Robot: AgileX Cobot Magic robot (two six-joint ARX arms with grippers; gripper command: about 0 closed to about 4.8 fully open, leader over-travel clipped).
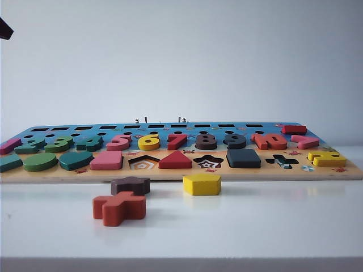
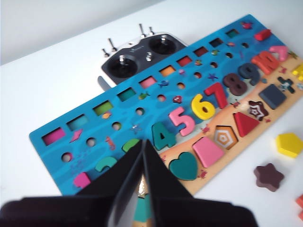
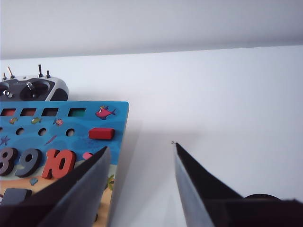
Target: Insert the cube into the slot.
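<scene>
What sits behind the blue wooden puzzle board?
A grey-and-black radio controller lies on the white table behind the blue wooden puzzle board. From the exterior view the board hides all but its stick tips.

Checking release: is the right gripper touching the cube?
Apart. In the right wrist view the right gripper hangs open and empty over bare table beside the board; the cube sits in its slot on the board, clear of the fingers.

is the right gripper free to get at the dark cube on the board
Probably yes: the right gripper is open and empty above the board's end, and the cube lies seated in its slot with nothing over it.
</scene>
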